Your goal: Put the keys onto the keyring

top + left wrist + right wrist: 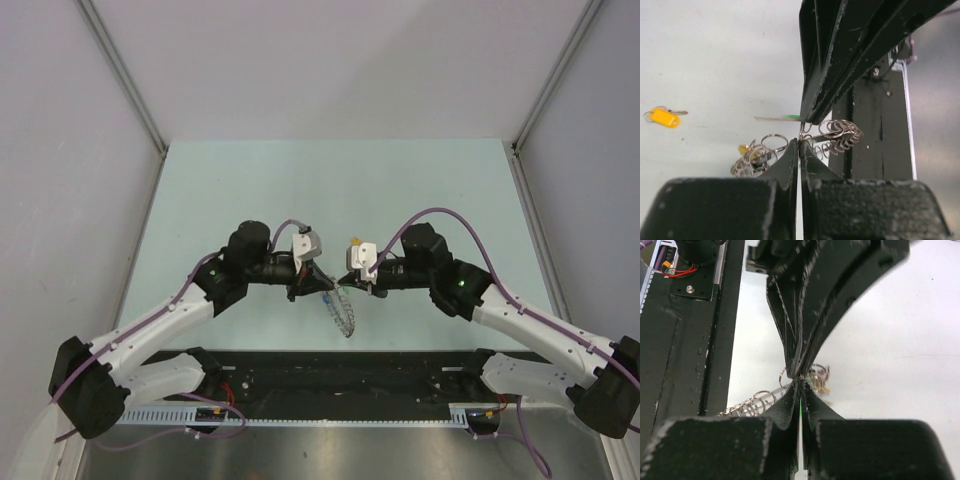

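Note:
My left gripper (316,284) (800,144) is shut on a loop of the grey coiled keyring (840,132), held above the table. The keyring hangs down between the arms in the top view (343,314) and shows in the right wrist view (752,402). My right gripper (346,284) (800,386) meets the left one tip to tip and is shut on a thin green key (800,407), whose edge shows in the left wrist view (790,117). A bunch of small rings with a yellow-orange bit (757,155) hangs below the tips. A yellow-headed key (664,117) lies alone on the table.
The pale green table (330,190) is walled by grey panels at the left, right and back. A black base rail (340,375) with cables runs along the near edge, on the near side of the hanging keyring.

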Available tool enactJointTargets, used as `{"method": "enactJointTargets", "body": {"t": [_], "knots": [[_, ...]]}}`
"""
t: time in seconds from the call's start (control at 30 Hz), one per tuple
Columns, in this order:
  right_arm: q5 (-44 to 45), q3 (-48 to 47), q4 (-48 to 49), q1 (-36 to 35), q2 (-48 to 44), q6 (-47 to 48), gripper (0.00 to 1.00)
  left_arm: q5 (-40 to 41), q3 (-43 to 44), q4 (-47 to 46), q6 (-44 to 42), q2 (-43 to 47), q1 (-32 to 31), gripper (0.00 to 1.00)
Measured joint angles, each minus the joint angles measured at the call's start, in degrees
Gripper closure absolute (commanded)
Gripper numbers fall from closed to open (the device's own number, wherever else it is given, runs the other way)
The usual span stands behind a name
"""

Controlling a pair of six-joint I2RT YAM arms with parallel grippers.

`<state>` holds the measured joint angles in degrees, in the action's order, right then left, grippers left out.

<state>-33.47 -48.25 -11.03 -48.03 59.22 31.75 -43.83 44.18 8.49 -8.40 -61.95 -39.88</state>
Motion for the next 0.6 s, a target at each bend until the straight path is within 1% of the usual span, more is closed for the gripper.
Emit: {"method": "enactJointTargets", "body": {"t": [0.1, 0.23, 0.4, 0.57, 0.6], "knots": [[-0.1, 0.0, 0.1, 0.5, -0.1, 0.0, 1.0, 2.3, -3.5, -4.2, 3.3, 4.2, 0.3, 1.0], [-0.3, 0.0, 0.4, 0.7, 0.0, 0.0, 1.0, 4.7, -6.5, -8.5, 7.1, 7.3, 0.4, 1.0], [-0.3, 0.0, 0.7, 0.9, 0.0, 0.0, 1.0, 6.2, -8.6, -12.4, 10.7, 8.1, 0.5, 1.0], [-0.3, 0.0, 1.0, 1.1, 0.2, -0.2, 1.0, 6.3, -9.1, -13.9, 12.3, 7.9, 0.6, 0.99], [-0.3, 0.0, 1.0, 1.1, 0.2, -0.2, 1.0, 6.2, -9.1, -13.9, 12.5, 7.9, 0.6, 0.9]]}}
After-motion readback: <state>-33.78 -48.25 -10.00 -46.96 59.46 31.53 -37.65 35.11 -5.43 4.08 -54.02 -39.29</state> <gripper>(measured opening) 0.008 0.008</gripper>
